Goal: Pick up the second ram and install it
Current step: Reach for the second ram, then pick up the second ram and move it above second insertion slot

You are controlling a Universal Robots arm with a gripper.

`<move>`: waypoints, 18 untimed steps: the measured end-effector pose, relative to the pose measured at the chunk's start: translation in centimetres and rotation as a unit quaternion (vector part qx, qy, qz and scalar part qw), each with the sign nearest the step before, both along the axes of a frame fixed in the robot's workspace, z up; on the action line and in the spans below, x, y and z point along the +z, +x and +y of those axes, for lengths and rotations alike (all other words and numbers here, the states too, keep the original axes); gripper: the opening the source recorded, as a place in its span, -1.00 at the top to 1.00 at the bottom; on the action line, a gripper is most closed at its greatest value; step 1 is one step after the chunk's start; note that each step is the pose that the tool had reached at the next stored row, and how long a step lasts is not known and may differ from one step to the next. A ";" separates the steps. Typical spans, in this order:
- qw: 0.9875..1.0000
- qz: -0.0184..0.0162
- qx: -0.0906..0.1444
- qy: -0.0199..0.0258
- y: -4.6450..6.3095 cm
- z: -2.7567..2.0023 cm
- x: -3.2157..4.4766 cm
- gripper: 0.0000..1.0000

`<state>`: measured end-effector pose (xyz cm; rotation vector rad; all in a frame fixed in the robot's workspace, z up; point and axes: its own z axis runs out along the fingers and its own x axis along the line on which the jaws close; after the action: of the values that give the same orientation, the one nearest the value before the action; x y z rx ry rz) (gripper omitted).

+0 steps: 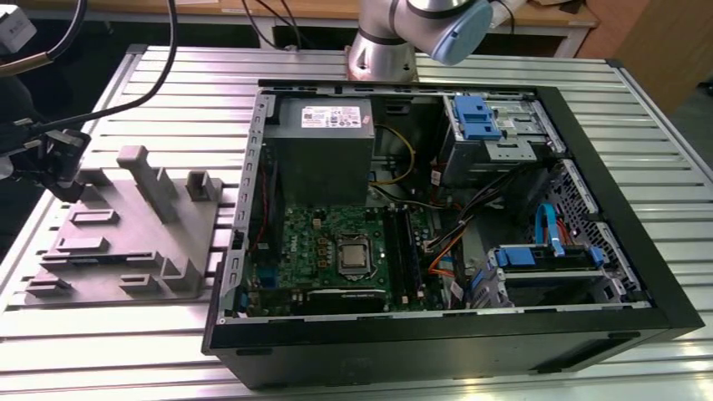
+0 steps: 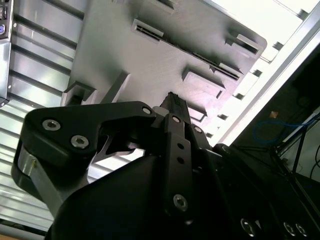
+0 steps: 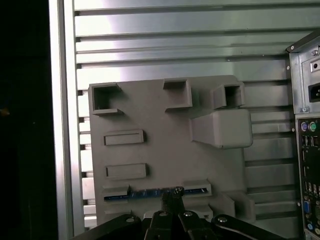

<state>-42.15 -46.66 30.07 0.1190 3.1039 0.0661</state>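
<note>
The second ram is a thin blue-green strip standing on edge in a slot of the grey fixture plate. Both its ends show past my fingertips. My gripper is right over the stick's middle with its fingers pressed together, and it does not touch the stick. In the exterior view the gripper is at the far left corner of the fixture plate. In the second wrist view the gripper points at the plate. The green motherboard lies in the open computer case on the exterior view's right.
The case holds a grey power supply, blue-latched drive cages, loose cables and dark memory slots beside the processor socket. Upright blocks rise from the fixture. Everything stands on a ribbed aluminium table. The case's rear panel is beside the plate.
</note>
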 end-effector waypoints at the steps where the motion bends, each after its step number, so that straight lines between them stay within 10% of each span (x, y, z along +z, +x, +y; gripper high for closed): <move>1: 1.000 0.000 0.000 0.000 0.0 0.00 -0.09 0.80; 18: 1.000 0.000 0.000 0.000 0.0 0.00 -0.48 0.80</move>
<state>-42.15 -46.65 29.59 0.1190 3.1039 0.0661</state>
